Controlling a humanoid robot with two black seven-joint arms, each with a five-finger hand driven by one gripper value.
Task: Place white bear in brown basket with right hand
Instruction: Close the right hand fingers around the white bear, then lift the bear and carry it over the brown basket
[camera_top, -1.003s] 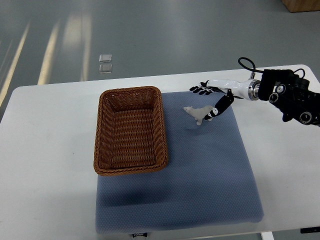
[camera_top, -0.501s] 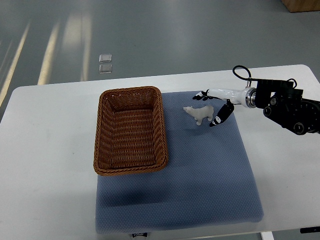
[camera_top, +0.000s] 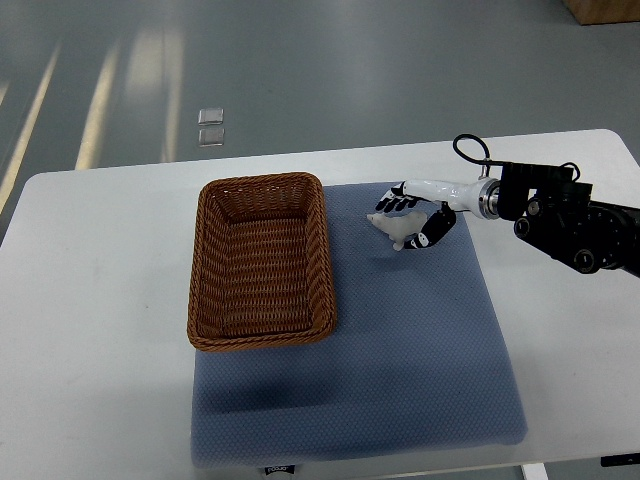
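Note:
A small white bear (camera_top: 392, 228) stands on the blue mat (camera_top: 400, 340), a little right of the brown wicker basket (camera_top: 262, 260). My right hand (camera_top: 412, 218) reaches in from the right and wraps around the bear. Its black-tipped fingers (camera_top: 392, 204) lie over the bear's back and the thumb (camera_top: 432, 230) presses against its right side. The basket has nothing in it. The left arm does not show.
The mat and basket lie on a white table (camera_top: 90, 300). My right forearm, black with a cable loop (camera_top: 468, 148), hangs over the table's right part. Grey floor lies beyond the far edge.
The right hand has moved left and down onto the bear, and its fingers have closed around it. The bear stays in the same spot on the mat.

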